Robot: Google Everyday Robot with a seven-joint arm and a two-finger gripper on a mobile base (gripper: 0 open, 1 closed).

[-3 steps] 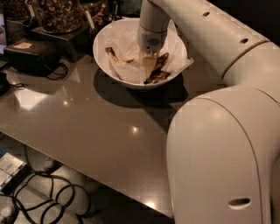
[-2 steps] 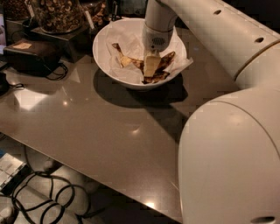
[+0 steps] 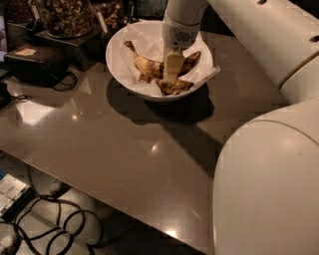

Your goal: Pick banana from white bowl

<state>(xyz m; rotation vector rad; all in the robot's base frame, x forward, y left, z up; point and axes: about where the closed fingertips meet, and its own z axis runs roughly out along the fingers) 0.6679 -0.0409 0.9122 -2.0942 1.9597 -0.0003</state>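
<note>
The white bowl (image 3: 117, 64), lined with crumpled white paper, stands at the back of the grey table. The banana (image 3: 146, 64) lies across it, dull yellow with dark blotches, its thin stem pointing to the upper left. A shorter, browner piece (image 3: 175, 87) lies in front of it. My gripper (image 3: 172, 67) reaches straight down into the bowl and sits on the middle of the banana, hiding that part. The banana's dark right end (image 3: 192, 56) shows on the other side of the gripper.
A clear jar of brown snacks (image 3: 65, 15) stands on a dark stand at the back left, beside a black box (image 3: 35, 62) with cables. My white arm (image 3: 264, 164) fills the right side. The table's front edge (image 3: 99, 199) runs diagonally, with cables on the floor below.
The gripper stays down in the bowl at the banana's middle. The near part of my arm has shifted to the right. The banana still lies in the bowl.
</note>
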